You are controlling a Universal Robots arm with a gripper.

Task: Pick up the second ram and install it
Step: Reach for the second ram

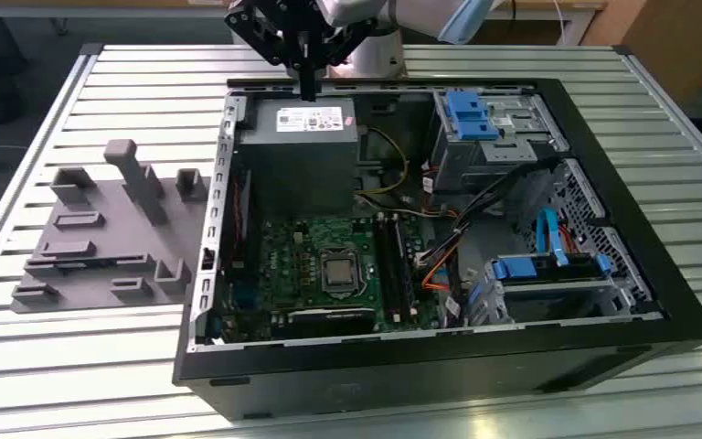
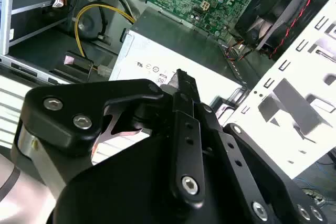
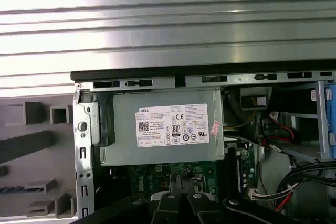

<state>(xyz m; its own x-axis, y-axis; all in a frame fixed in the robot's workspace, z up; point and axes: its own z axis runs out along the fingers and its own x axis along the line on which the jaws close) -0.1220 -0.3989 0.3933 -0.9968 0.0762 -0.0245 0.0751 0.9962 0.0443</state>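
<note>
My gripper hangs above the far edge of the open computer case, over the grey power supply. Its black fingers are pressed together with nothing visible between them. The fingers also show in the first wrist view. A thin blue-green strip sits edge-up in a slot of the grey holder tray. It looks like the second ram, well off to the exterior view's left of the gripper. The black memory slot rails lie on the green motherboard.
The case stands on a slatted metal table. Inside it are blue drive cages, loose black, orange and yellow cables and a fan. The holder tray has tall grey posts.
</note>
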